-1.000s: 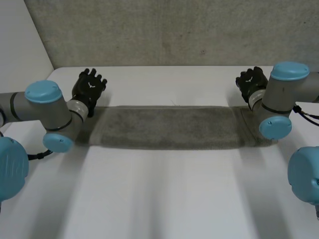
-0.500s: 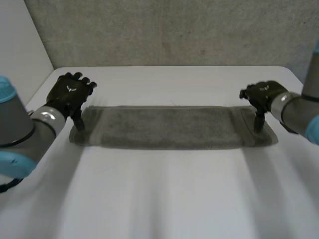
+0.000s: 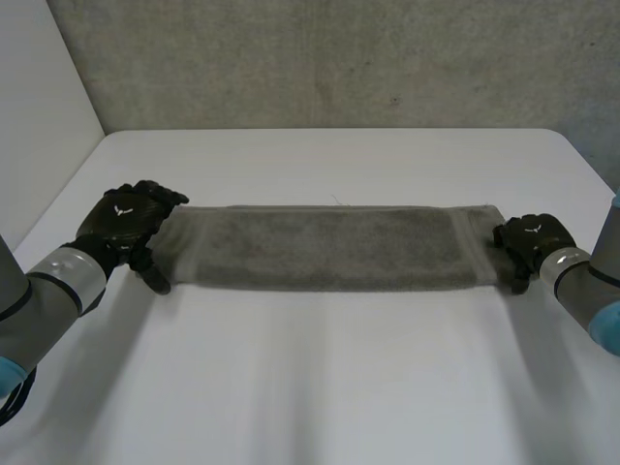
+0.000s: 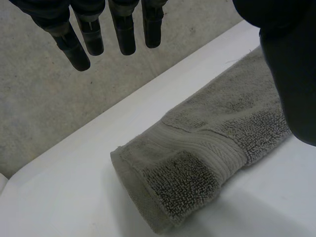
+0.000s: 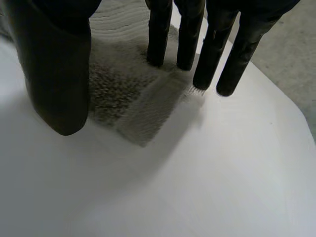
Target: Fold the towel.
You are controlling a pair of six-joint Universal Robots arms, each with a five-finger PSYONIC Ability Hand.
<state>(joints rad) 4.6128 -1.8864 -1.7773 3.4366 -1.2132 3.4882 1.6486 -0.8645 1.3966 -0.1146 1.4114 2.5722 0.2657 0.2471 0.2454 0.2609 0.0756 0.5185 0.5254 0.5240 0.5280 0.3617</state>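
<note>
A grey-green towel (image 3: 329, 247) lies folded into a long strip across the white table (image 3: 320, 387). My left hand (image 3: 124, 221) hovers at its left end, fingers straight and spread. In the left wrist view the towel end (image 4: 197, 158) lies beneath that hand (image 4: 123, 34), untouched, between the fingers and the thumb (image 4: 291, 74). My right hand (image 3: 531, 240) is at the right end. In the right wrist view two of its straight fingers (image 5: 158, 34) rest on the towel's corner (image 5: 123, 89), while the thumb (image 5: 59, 64) stands apart over the table.
A grey wall (image 3: 339, 58) rises behind the table's far edge. A pale wall (image 3: 39, 116) stands to the left. Bare tabletop stretches in front of the towel.
Both hands have come from behind the towel's far corners nearer, to its two short ends. The right hand's fingers have lowered onto the right corner.
</note>
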